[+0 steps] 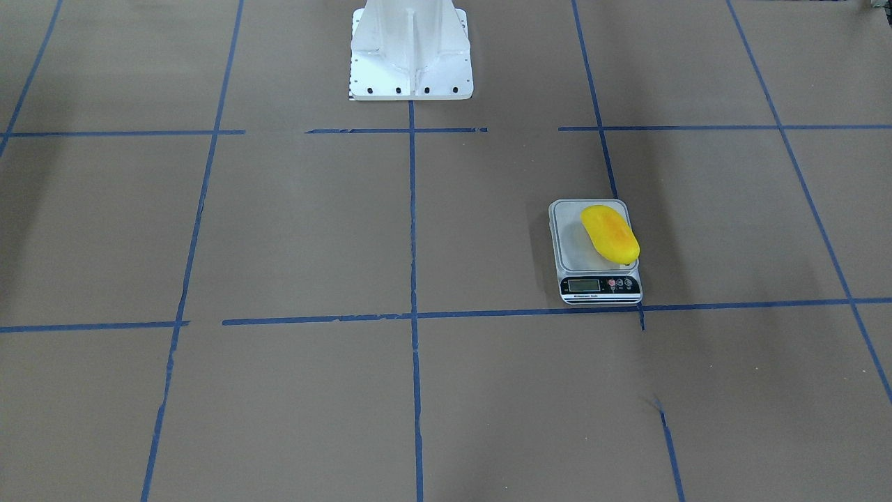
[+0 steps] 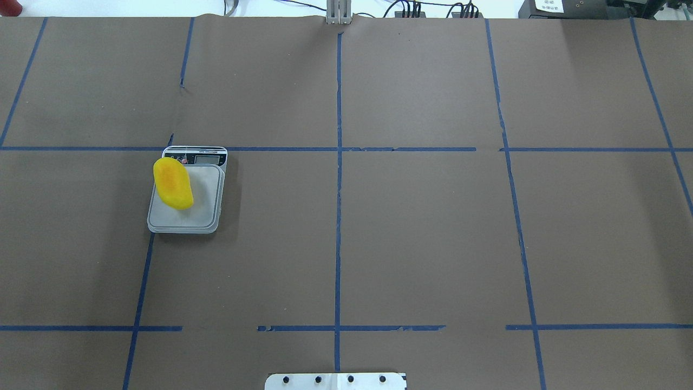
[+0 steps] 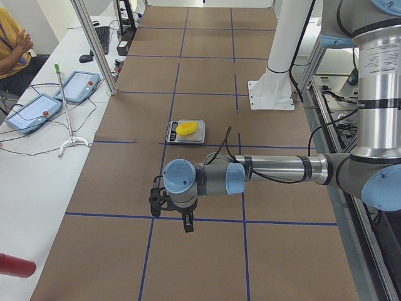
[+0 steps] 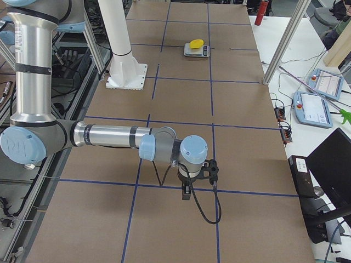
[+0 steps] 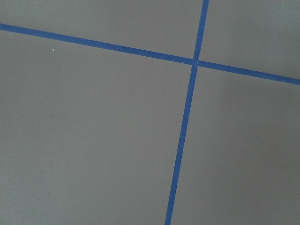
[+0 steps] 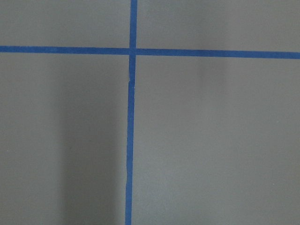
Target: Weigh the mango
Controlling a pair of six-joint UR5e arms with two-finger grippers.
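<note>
The yellow mango [image 1: 610, 233] lies on the platform of a small digital scale [image 1: 575, 252], toward one side edge, on the robot's left half of the table. Both also show in the overhead view, the mango [image 2: 173, 183] and the scale [image 2: 201, 208], and small in the side views, where the mango [image 3: 187, 128] [image 4: 195, 43] is far off. My left gripper [image 3: 161, 199] hangs over bare table well away from the scale. My right gripper [image 4: 210, 170] hangs over the table's other end. Each shows only in a side view, so I cannot tell if it is open or shut. The wrist views show only table and tape.
The white robot pedestal [image 1: 411, 52] stands at the middle of the robot's edge. Blue tape lines grid the brown table. A side bench holds control tablets [image 3: 31, 110], and an operator [image 3: 12, 44] sits there. Metal frame posts [image 3: 94, 44] stand along the far edge.
</note>
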